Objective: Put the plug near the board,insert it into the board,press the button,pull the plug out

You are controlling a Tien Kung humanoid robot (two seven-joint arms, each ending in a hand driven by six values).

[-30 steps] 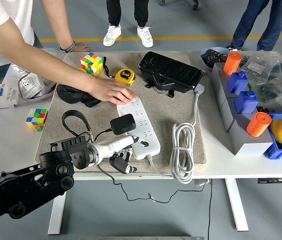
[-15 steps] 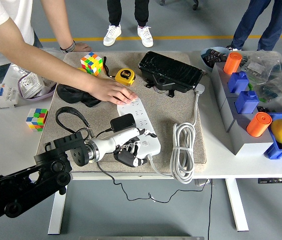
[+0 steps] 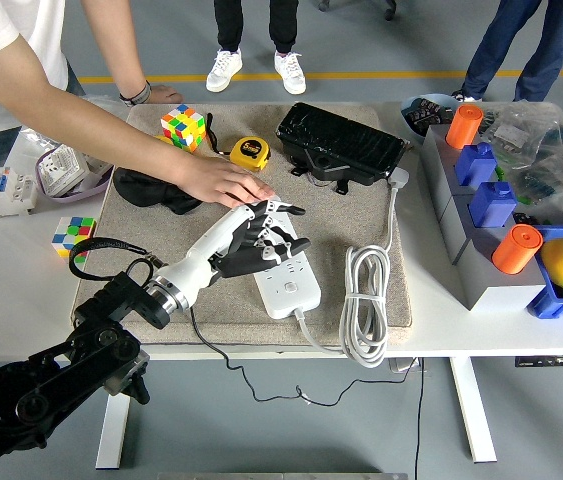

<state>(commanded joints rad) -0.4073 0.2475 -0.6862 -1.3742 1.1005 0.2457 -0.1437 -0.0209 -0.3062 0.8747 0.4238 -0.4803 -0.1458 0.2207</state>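
The left hand (image 3: pixel 261 238) reaches in from the bench's near-left corner and lies over the middle of the white power strip (image 3: pixel 283 270); its black fingers hide most of what is beneath them, and whether they are closed on the black plug, or whether the plug's pins are seated, cannot be told. A thin black lead (image 3: pixel 223 352) runs from under the hand and off the near edge. The strip lies diagonally on the tan mat (image 3: pixel 361 215), its near end toward the near edge, its white cable (image 3: pixel 364 305) coiled just beside it on the right. At the strip's far end a person's hand (image 3: pixel 223 183) rests flat, evidently steadying it. Beyond, toward the far edge, sit a yellow tape measure (image 3: pixel 249 152), a colour cube (image 3: pixel 183 127) and a black case (image 3: pixel 341 145). The right arm is not visible.
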